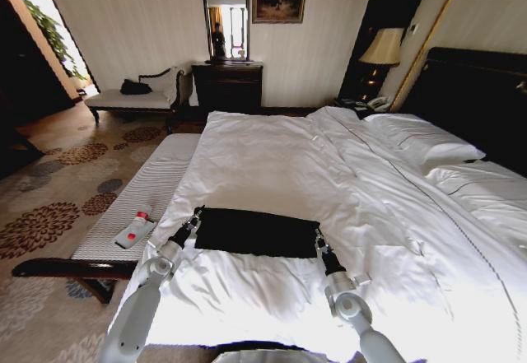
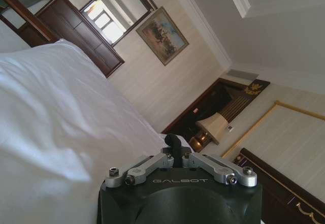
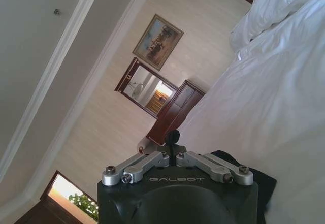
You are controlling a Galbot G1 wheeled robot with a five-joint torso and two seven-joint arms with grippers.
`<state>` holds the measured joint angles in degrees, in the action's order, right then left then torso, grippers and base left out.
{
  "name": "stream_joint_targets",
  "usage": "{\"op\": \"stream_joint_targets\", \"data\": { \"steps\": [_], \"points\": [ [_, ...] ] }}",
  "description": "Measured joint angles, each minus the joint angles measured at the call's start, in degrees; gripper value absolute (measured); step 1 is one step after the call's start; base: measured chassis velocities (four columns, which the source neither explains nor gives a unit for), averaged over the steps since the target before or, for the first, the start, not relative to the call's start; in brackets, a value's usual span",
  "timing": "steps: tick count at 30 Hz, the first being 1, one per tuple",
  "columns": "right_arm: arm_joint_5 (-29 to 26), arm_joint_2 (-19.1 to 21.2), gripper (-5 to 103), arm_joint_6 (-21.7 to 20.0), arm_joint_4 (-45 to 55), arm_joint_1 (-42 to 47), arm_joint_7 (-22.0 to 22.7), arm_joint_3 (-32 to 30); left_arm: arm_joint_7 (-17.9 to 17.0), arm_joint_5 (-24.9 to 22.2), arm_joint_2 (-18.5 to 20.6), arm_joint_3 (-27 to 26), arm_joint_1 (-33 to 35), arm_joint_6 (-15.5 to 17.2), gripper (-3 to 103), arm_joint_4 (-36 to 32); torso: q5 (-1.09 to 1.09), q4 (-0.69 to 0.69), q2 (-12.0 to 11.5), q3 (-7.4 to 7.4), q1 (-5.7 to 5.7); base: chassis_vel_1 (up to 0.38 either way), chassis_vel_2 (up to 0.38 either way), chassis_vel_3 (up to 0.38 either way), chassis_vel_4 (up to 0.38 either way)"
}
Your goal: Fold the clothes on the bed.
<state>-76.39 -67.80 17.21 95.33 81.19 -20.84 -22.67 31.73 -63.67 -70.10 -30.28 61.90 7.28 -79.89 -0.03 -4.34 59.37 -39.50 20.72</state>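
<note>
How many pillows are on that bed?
2 that I can make out: one white pillow on top near the dark headboard, another lower, towards the bed's right side. Others may be hidden under the duvet.

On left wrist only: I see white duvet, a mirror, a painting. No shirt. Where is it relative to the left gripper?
Observer: Head view has the black T-shirt lying as a flat dark rectangle on the bed, near the foot edge. The left gripper is at its left end.
Operator: Right arm?
Observer: The right gripper is at the shirt's right end. Both grippers look shut; I can't tell whether they pinch cloth.
Operator: Anything beside the bed on my side?
Observer: A striped bench runs along the bed's left side, and a white bottle with a red cap lies on it.
</note>
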Motion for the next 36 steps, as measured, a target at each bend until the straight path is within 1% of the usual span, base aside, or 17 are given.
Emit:
{"op": "stream_joint_targets", "data": {
  "steps": [5, 13, 17, 18, 19, 20, 22, 25, 26, 29, 30, 31, 32, 33, 34, 35, 36],
  "points": [
    [1.4, -1.0, 1, 0.9, 0.0, 1.2, -1.4, -0.1, 1.4, 1.5, 0.0, -0.2, 1.0, -0.1, 2, -0.1, 0.00, 0.01, 0.0, 0.00, 0.00, 0.000, 0.000, 0.000, 0.000],
    [3.6, -3.3, 1, 2.0, -0.5, 2.8, -2.4, -0.2, 3.2, 4.4, -1.7, -1.8, 2.5, -1.0, 2, -0.3, 0.00, 0.00, 0.0, 0.00, 0.00, 0.000, 0.000, 0.000, 0.000],
    [4.3, -3.5, 1, 2.4, -0.7, 3.3, -2.4, -0.3, 3.3, 5.4, -1.8, -2.1, 3.2, -1.6, 2, 0.1, 0.00, 0.01, 0.0, 0.00, 0.00, 0.000, 0.000, 0.000, 0.000],
    [4.5, -3.5, -2, 2.6, -0.7, 3.5, -2.3, -0.4, 2.9, 5.5, -1.8, -2.2, 3.5, -1.7, 2, 0.0, 0.00, 0.01, 0.0, 0.00, 0.00, 0.000, 0.000, 0.000, 0.000],
    [4.6, -3.4, 2, 2.7, -0.7, 3.6, -2.3, -0.4, 2.5, 5.6, -1.8, -2.3, 3.8, -1.7, -1, -0.3, 0.00, 0.01, 0.0, 0.00, 0.00, 0.000, 0.000, 0.000, 0.000],
    [4.8, -3.3, 7, 2.9, -0.6, 3.9, -2.3, -0.5, 2.1, 5.8, -1.8, -2.4, 4.2, -1.8, 2, -0.7, -0.01, 0.01, 0.0, 0.00, 0.00, 0.000, 0.000, 0.000, 0.000],
    [4.9, -3.3, 7, 3.0, -0.5, 4.0, -2.3, -0.6, 1.9, 5.9, -1.8, -2.5, 4.4, -1.9, 2, -1.1, -0.01, 0.00, 0.0, 0.00, 0.00, 0.000, 0.000, 0.000, 0.000],
    [5.9, -2.9, 23, 3.9, 1.0, 5.5, -2.4, -1.3, 1.3, 6.6, -1.5, -3.9, 6.5, -2.6, 18, -4.6, 0.00, 0.00, 0.0, 0.00, 0.00, 0.000, 0.000, 0.000, 0.000],
    [5.9, -2.9, 23, 3.9, 1.0, 5.5, -2.4, -1.3, 1.3, 6.6, -1.5, -3.9, 6.5, -2.6, 18, -4.6, 0.00, 0.00, 0.0, 0.00, 0.00, 0.000, 0.000, 0.000, 0.000],
    [7.0, -2.5, 39, 4.6, 4.6, 7.5, -2.4, -2.3, 1.2, 6.6, -1.4, -6.8, 10.1, -3.4, 34, -9.8, 0.00, 0.01, 0.0, 0.00, 0.00, 0.000, 0.000, 0.000, 0.000],
    [6.9, -2.3, 44, 4.7, 6.2, 8.3, -2.3, -2.8, 1.2, 6.4, -1.3, -8.0, 11.5, -3.6, 34, -11.7, 0.00, 0.01, 0.0, 0.00, 0.00, 0.000, 0.000, 0.000, 0.000],
    [6.9, -2.3, 44, 4.7, 6.2, 8.3, -2.3, -2.8, 1.2, 6.4, -1.3, -8.0, 11.5, -3.6, 34, -11.7, 0.00, 0.01, 0.0, 0.00, 0.00, 0.000, 0.000, 0.000, 0.000],
    [6.8, -2.2, 44, 4.8, 7.4, 8.7, -2.1, -3.3, 1.3, 6.2, -1.2, -8.7, 12.3, -3.7, 39, -13.0, 0.00, 0.02, 0.0, 0.00, -0.01, 0.000, 0.000, 0.000, 0.000],
    [6.6, -2.1, 50, 4.8, 8.6, 9.2, -1.9, -3.9, 1.3, 5.8, -1.1, -9.8, 13.3, -3.7, 44, -14.9, -0.01, 0.03, 0.0, 0.00, 0.00, 0.000, 0.000, 0.000, 0.000],
    [6.2, -1.5, 56, 4.8, 10.8, 9.8, -1.0, -5.0, 1.4, 4.8, -0.8, -11.4, 14.7, -3.7, 50, -18.3, -0.01, 0.02, 0.0, 0.00, -0.01, 0.000, 0.000, 0.000, 0.000],
    [6.3, -1.0, 61, 4.8, 12.0, 9.7, 0.1, -5.6, 1.0, 3.9, -0.5, -12.3, 15.0, -3.7, 50, -20.4, 0.01, 0.02, 0.0, 0.01, -0.01, 0.000, 0.000, 0.000, 0.000],
    [6.3, -1.0, 61, 4.8, 12.0, 9.7, 0.1, -5.6, 1.0, 3.9, -0.5, -12.3, 15.0, -3.7, 50, -20.4, 0.01, 0.02, 0.0, 0.01, -0.01, 0.000, 0.000, 0.000, 0.000]
  ]
}}
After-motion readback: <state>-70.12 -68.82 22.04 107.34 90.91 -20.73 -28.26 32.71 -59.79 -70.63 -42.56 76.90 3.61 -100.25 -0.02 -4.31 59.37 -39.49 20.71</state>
